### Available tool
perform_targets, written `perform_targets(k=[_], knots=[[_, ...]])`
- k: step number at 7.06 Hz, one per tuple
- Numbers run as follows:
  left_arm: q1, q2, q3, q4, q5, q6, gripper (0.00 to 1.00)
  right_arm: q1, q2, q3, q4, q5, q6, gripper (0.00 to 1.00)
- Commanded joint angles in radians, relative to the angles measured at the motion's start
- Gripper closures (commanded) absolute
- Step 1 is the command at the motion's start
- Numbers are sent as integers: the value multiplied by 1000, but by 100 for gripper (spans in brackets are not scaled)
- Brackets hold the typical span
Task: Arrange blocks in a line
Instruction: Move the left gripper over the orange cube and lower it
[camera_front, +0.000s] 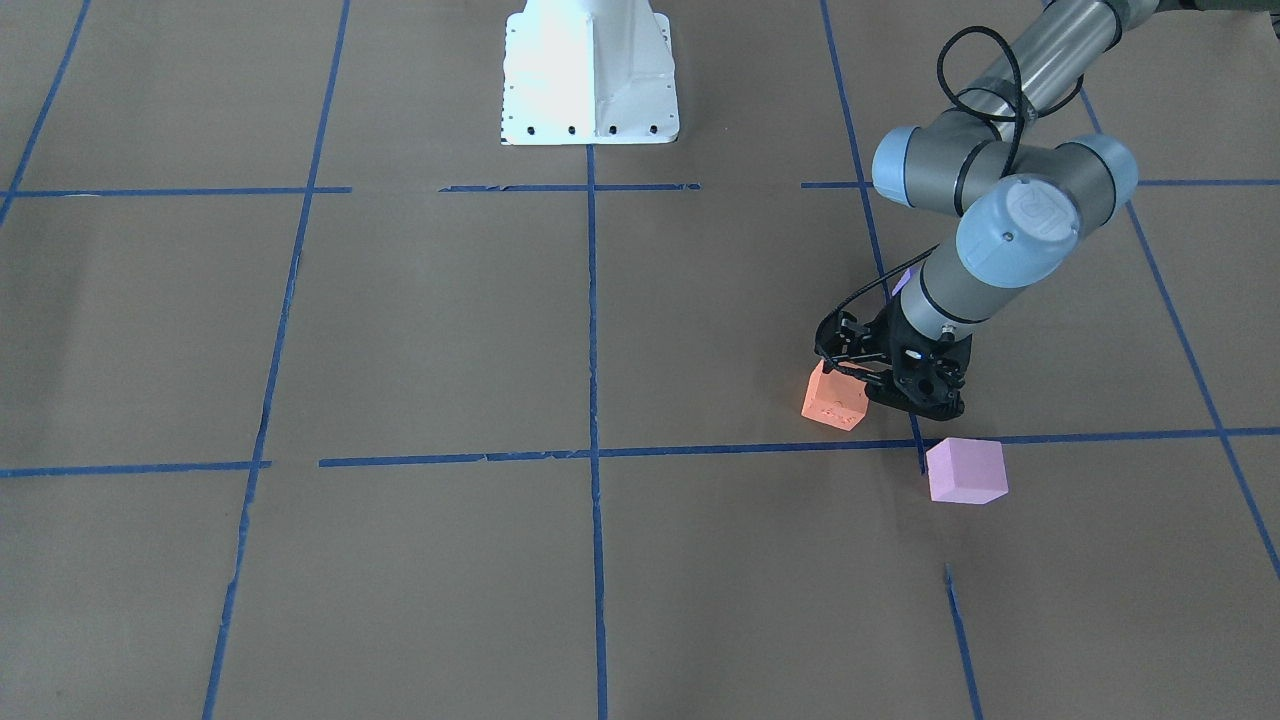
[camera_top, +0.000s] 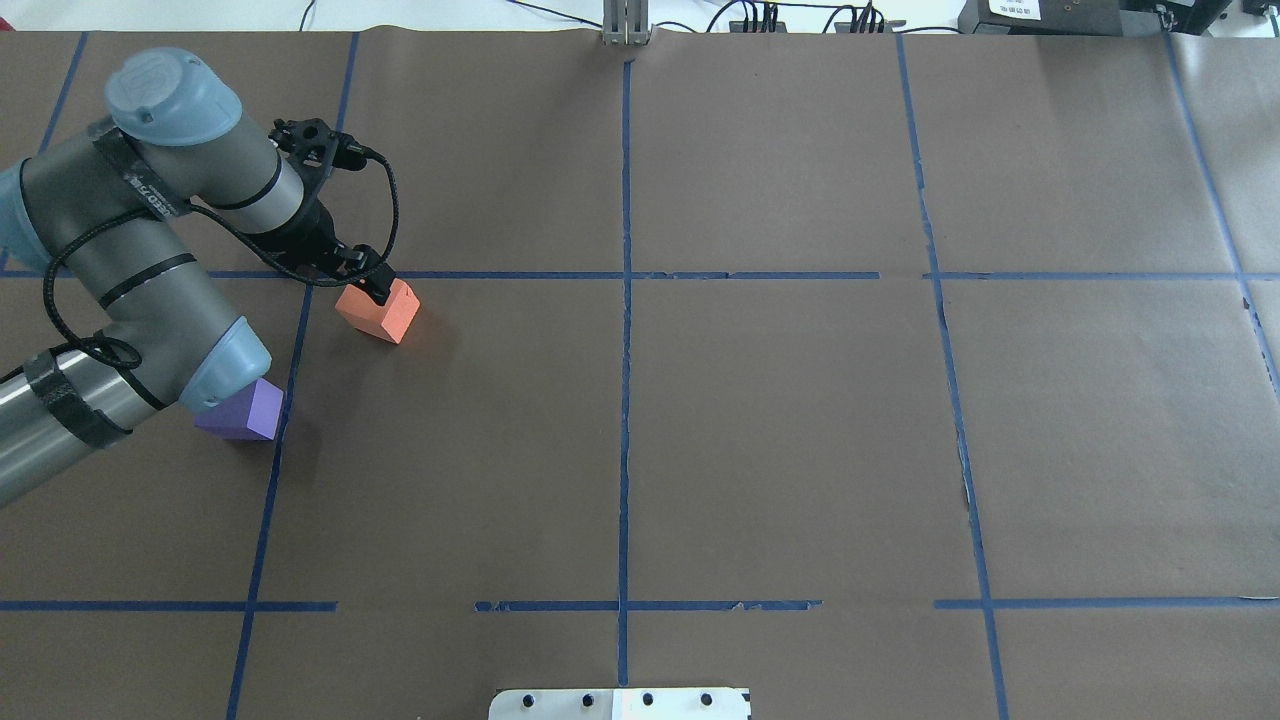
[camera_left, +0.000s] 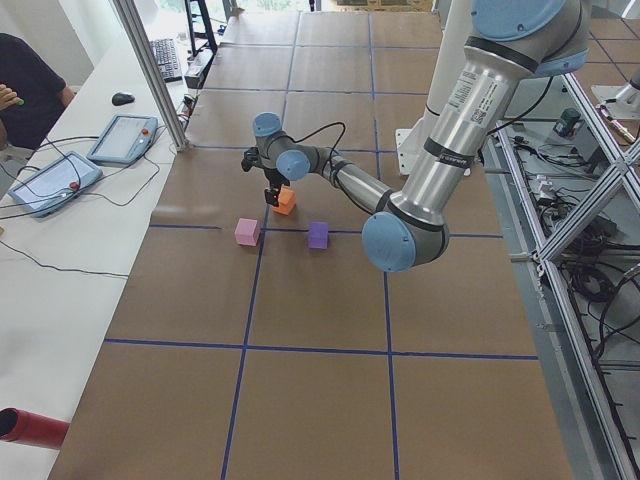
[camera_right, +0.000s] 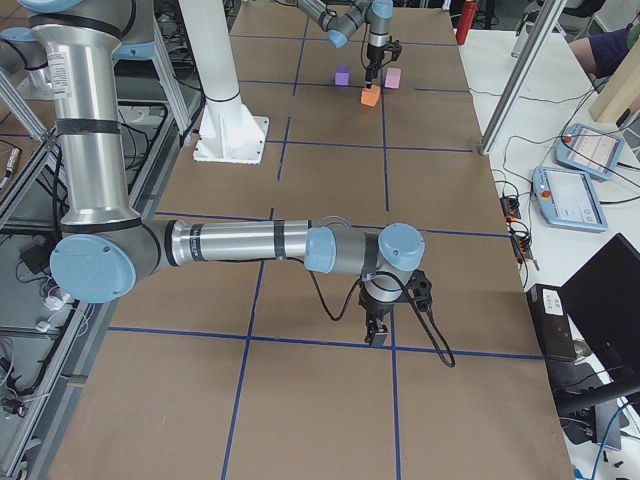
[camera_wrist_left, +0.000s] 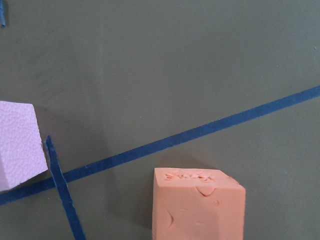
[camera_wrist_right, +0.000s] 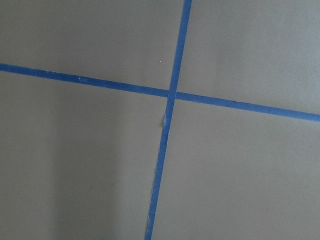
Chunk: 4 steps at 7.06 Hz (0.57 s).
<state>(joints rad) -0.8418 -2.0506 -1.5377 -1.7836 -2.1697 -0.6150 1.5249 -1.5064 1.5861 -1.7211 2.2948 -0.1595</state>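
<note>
The brown-papered surface (camera_top: 800, 450) is gridded with blue tape (camera_top: 625, 400); the left arm (camera_top: 150, 270) reaches over its left end, towards the operators' edge, because all three blocks sit there; the right arm (camera_right: 240, 243) lies low near the right end, well apart from them, and its claw (camera_right: 377, 335) points down at bare paper, whether spread or pressed together I cannot tell; the left claw (camera_top: 374, 288) is at the orange block (camera_top: 380, 312), which is tilted, though whether the claw is pinching it, and whether it is lifted or resting on the paper, I cannot tell; the pink block (camera_front: 966, 470) lies nearest the operators' edge, the purple block (camera_top: 242, 410) nearer the robot's edge; the orange one probably belongs in line with those two.
</note>
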Motion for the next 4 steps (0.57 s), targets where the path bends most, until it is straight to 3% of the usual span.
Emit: perform_targets(k=[1,4], knots=[[23,-5,16,-4,30,-3,0,0,0,0,0,0,0,0],[24,-23,22,1,28,-28,0,0,2,0,0,0,0,0]])
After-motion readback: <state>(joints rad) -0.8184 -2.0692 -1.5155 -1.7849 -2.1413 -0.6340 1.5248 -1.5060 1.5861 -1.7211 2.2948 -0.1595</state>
